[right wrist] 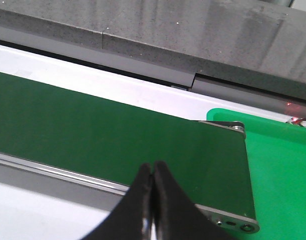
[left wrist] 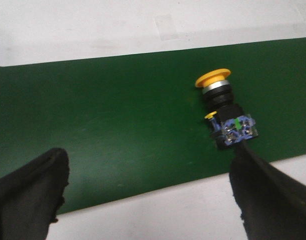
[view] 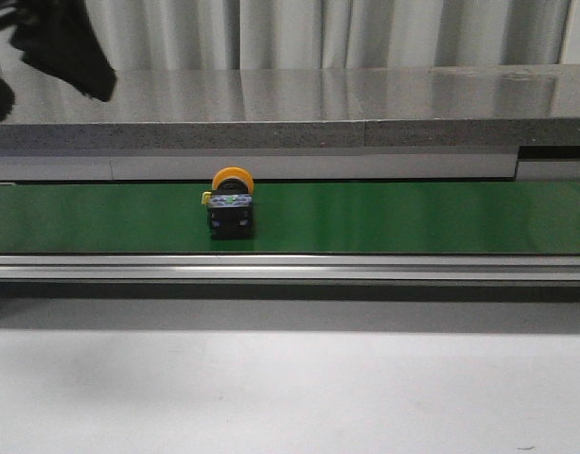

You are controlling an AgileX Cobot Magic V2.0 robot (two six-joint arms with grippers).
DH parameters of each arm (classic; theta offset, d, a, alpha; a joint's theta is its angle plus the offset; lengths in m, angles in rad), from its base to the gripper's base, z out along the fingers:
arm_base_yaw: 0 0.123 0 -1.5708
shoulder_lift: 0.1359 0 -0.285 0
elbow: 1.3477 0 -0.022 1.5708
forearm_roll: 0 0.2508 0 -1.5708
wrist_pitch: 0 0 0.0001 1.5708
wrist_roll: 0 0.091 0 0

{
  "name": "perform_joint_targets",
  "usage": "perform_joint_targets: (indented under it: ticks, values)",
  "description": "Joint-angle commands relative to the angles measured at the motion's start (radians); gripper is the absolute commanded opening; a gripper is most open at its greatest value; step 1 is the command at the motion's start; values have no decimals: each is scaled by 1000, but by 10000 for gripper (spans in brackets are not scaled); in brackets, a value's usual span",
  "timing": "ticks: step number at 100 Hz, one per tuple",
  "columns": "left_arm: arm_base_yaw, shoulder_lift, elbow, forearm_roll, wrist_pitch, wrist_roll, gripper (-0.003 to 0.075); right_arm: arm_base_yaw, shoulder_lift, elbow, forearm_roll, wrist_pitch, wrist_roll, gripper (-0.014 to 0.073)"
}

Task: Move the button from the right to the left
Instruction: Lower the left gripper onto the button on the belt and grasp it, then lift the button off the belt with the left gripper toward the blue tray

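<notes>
You see button [left wrist: 224, 111] lying on its side on green belt [left wrist: 118, 125], just beside one finger of left pincer [left wrist: 148, 195], outside the gap, not held. Your left pincer: fingers [left wrist: 28, 195] wide apart, nothing between. Your right pincer [right wrist: 153, 200]: tips pressed together, empty, over belt end near green tray [right wrist: 282, 165].
</notes>
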Motion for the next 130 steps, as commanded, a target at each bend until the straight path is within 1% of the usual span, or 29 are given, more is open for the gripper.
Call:
perform_joint_targets:
  ticks: [1, 19, 39, 73, 80, 94, 105, 115, 130]
  values:
    - [-32, 40, -70, -20, -59, -22, 623, 2, 2, -27, 11, -79, -8, -68]
    - [-74, 146, -135, -20, -59, -38, 623, 2, 2, -27, 11, -79, -8, -68]
    - [-95, 232, -187, -20, -58, -42, 622, 2, 2, -27, 11, -79, -8, -68]
    - [-95, 316, -196, 10, -54, -44, 621, 2, 2, -27, 11, -79, -8, -68]
    - [-95, 330, -196, 31, -51, -60, 606, 2, 2, -27, 11, -79, -8, -68]
    - [-95, 359, -196, 149, -17, -140, 558, 2, 2, -27, 11, -79, -8, -68]
    - [-95, 363, -196, 193, -5, -165, 514, 2, 2, -27, 11, -79, -8, -68]
    - [-95, 363, -204, 212, 6, -168, 414, 2, 2, -27, 11, -79, -8, -68]
    - [-95, 357, -206, 222, 14, -168, 239, 2, 2, -27, 11, -79, -8, -68]
